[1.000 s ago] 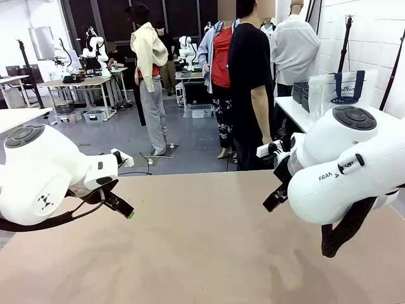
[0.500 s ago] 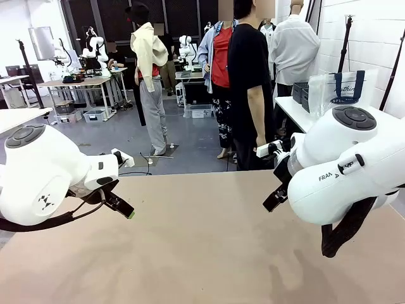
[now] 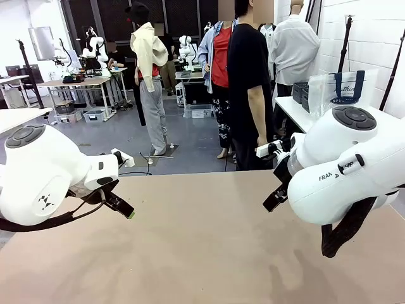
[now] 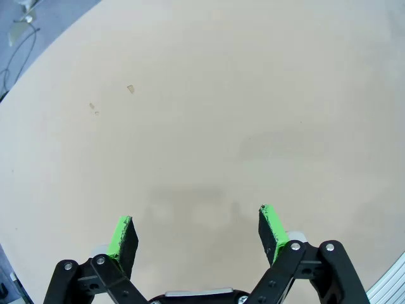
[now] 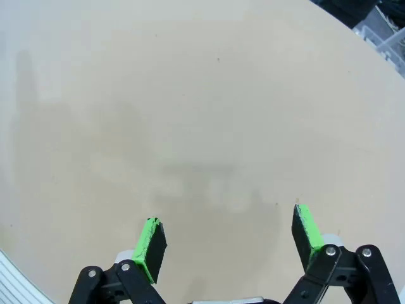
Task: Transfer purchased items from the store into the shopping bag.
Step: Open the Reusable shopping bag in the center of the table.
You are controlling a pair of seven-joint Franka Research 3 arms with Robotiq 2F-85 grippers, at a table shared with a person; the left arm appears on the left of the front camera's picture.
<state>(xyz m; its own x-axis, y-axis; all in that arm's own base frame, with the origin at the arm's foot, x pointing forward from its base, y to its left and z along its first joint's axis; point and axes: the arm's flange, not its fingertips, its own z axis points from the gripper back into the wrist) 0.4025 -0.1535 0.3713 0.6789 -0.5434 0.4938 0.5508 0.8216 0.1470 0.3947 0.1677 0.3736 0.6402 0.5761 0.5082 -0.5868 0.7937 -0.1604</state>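
Both pairs of jaws hang wide open, holding nothing, above the worktop (image 3: 202, 253) — the shopping bag (image 3: 326, 95) stands well apart on a side table (image 3: 294, 114) behind the right arm (image 3: 354, 171), so a reach may fall short.

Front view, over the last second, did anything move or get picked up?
Only the person in the black shirt at the far side shifted slightly toward picture left. Nothing was taken hold of or let go. The left gripper and right gripper stayed open above the table; the shopping bag stayed at far right.
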